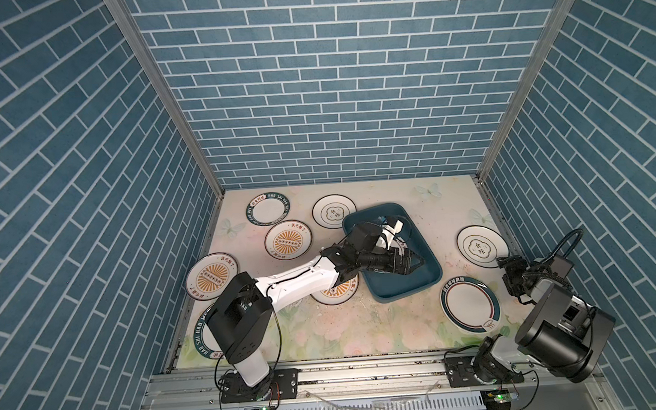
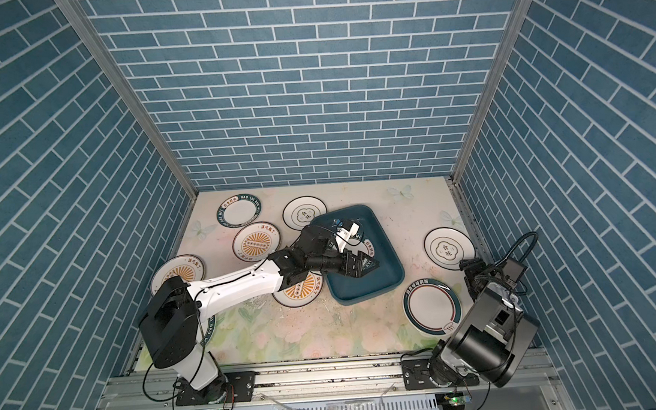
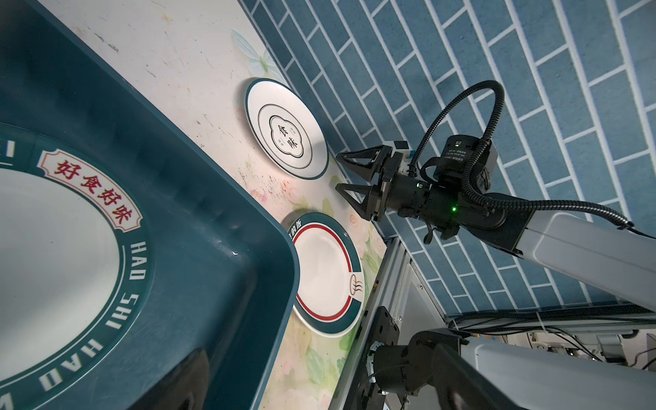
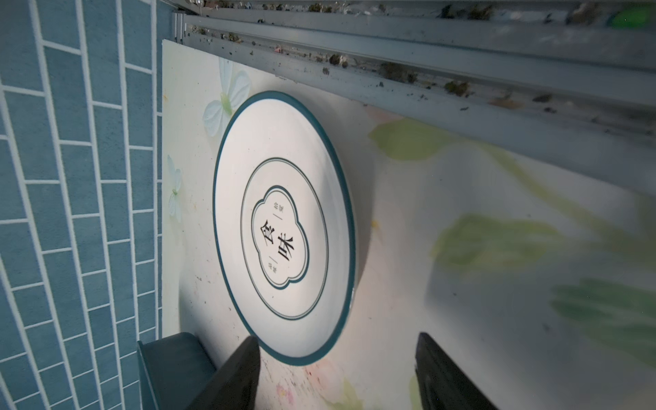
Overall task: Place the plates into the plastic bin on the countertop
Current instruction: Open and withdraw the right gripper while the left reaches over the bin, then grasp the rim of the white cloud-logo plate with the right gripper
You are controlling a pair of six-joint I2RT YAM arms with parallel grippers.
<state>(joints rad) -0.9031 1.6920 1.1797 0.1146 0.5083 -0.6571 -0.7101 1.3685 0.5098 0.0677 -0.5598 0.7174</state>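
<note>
Several white plates lie on the flowered countertop (image 1: 365, 328). A cloud-outline plate (image 1: 481, 247) lies by the right wall, and a teal-and-red-rimmed plate (image 1: 470, 304) lies in front of it. My right gripper (image 1: 503, 273) hangs open just beside the cloud plate (image 4: 284, 227); one fingertip (image 4: 245, 355) is close to its rim and nothing is between the fingers. The teal plastic bin (image 1: 402, 293) holds a teal-lettered plate (image 3: 53, 248). My left gripper (image 1: 416, 265) is open above that plate and holds nothing.
At the back left are a teal-lettered plate (image 1: 268, 209), another cloud plate (image 1: 333, 212) and two sunburst plates (image 1: 288, 239) (image 1: 211, 276). A third sunburst plate (image 1: 335, 291) lies under the left arm. Blue brick walls close three sides.
</note>
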